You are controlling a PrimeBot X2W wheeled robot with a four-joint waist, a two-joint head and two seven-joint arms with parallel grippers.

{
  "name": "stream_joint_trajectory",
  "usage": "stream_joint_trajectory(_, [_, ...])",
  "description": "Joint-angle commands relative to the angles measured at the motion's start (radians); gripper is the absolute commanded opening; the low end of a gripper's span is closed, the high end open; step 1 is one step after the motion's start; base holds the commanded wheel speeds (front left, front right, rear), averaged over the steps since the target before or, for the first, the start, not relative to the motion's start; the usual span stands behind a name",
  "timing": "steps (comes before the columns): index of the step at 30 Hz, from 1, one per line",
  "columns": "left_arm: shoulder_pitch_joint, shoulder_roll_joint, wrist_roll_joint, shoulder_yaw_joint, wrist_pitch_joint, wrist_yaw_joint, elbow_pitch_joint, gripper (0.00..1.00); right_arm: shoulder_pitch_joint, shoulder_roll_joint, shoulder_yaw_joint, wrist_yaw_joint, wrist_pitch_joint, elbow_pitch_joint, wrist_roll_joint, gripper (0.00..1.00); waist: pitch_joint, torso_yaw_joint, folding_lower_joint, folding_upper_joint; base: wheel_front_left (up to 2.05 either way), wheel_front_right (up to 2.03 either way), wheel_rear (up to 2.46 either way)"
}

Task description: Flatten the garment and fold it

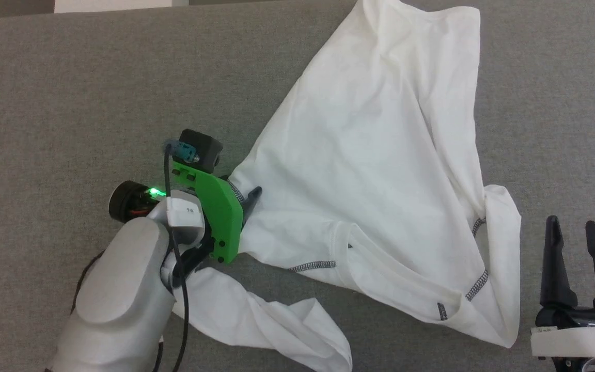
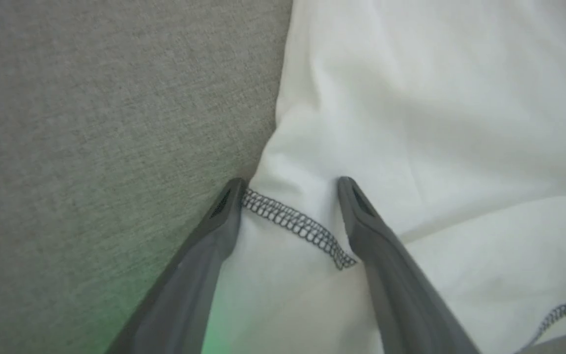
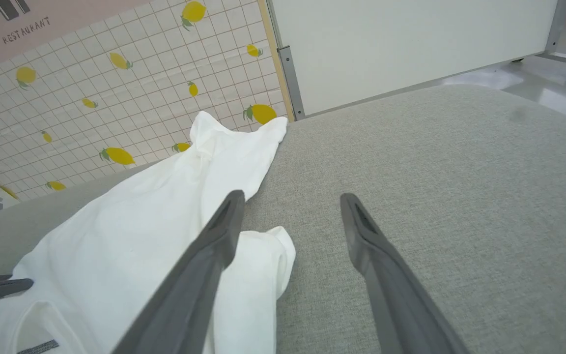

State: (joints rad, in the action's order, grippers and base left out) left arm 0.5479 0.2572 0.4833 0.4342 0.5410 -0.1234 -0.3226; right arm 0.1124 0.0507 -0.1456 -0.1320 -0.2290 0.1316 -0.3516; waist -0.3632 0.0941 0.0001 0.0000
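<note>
White garment (image 1: 370,155) lay crumpled, so the left gripper (image 2: 290,189), spread, straddled its nine-o'clock seam (image 2: 293,223), probably to pinch it, the right gripper (image 1: 571,227) spread idle at four o'clock.

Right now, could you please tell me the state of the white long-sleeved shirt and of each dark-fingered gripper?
White thin long-sleeved shirt with dark grey stitching: unfolded, wrinkled, lying bunched on the grey fabric surface.
Dark two-fingered left gripper: open, astride a stitched seam at the shirt's edge.
Dark two-fingered right gripper: open, holding nothing, beside the shirt.
</note>
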Motion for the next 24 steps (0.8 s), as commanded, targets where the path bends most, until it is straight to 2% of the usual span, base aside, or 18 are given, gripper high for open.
stream_joint_trajectory(1, [-0.020,-0.012,0.006,0.015,0.004,-0.002,-0.051,1.00,-0.018,0.000,-0.003,0.001,0.001,0.010,0.011,1.00,0.000,0.001,-0.0001,0.0000,0.00,0.00,0.00])
stream_joint_trajectory(2, [-0.022,-0.015,0.003,0.020,-0.005,-0.002,-0.071,0.53,-0.017,0.000,-0.004,0.001,0.005,0.016,0.014,1.00,0.001,-0.001,-0.0001,0.0000,0.00,0.00,0.00])
stream_joint_trajectory(3, [-0.023,-0.017,0.000,0.025,-0.016,-0.002,-0.083,0.18,-0.017,0.000,-0.004,0.001,0.008,0.021,0.016,1.00,0.002,-0.003,-0.0001,0.0000,0.00,0.00,0.00])
stream_joint_trajectory(4, [-0.026,-0.022,0.003,0.028,-0.031,-0.002,-0.097,0.00,-0.017,0.000,-0.006,0.001,0.011,0.026,0.018,1.00,0.003,-0.007,-0.0001,0.0000,0.00,0.00,0.00])
stream_joint_trajectory(8, [-0.022,-0.022,0.013,0.039,-0.078,-0.004,-0.113,0.00,-0.016,0.000,-0.015,0.001,0.024,0.043,0.025,1.00,0.009,-0.026,-0.0001,0.0000,0.00,0.00,0.00])
stream_joint_trajectory(13, [0.009,0.034,0.002,0.002,-0.178,-0.004,-0.033,0.00,-0.015,0.000,-0.022,0.001,0.032,0.060,0.023,1.00,0.009,-0.044,-0.0001,0.0000,0.00,0.00,0.00])
stream_joint_trajectory(15, [0.036,0.080,-0.020,-0.054,-0.267,0.023,0.054,0.00,-0.016,0.000,-0.023,0.001,0.029,0.064,0.017,1.00,-0.007,-0.050,-0.0001,0.0000,0.00,0.00,0.00])
stream_joint_trajectory(17, [0.047,0.108,-0.026,-0.087,-0.301,0.038,0.087,0.00,-0.019,0.000,-0.021,0.001,0.027,0.063,0.014,1.00,-0.022,-0.049,-0.0001,0.0000,0.00,0.00,0.00])
stream_joint_trajectory(20, [0.056,0.129,-0.008,-0.130,-0.322,0.052,0.096,0.00,-0.032,0.000,-0.018,0.001,0.022,0.060,0.010,1.00,-0.052,-0.044,-0.0001,0.0000,0.00,0.00,0.00])
stream_joint_trajectory(22, [0.071,0.133,0.000,-0.154,-0.343,0.068,0.051,0.00,-0.053,0.000,-0.016,0.001,0.018,0.053,0.010,1.00,-0.090,-0.037,-0.0001,0.0000,0.00,0.00,0.00])
stream_joint_trajectory(23, [0.073,0.130,0.001,-0.153,-0.346,0.069,0.035,0.23,-0.058,0.000,-0.015,0.001,0.017,0.050,0.011,1.00,-0.097,-0.035,-0.0001,0.0000,0.00,0.00,0.00])
stream_joint_trajectory(24, [0.076,0.119,0.009,-0.158,-0.357,0.071,0.019,0.69,-0.064,0.000,-0.014,0.001,0.016,0.048,0.011,1.00,-0.103,-0.034,-0.0001,0.0000,0.00,0.00,0.00])
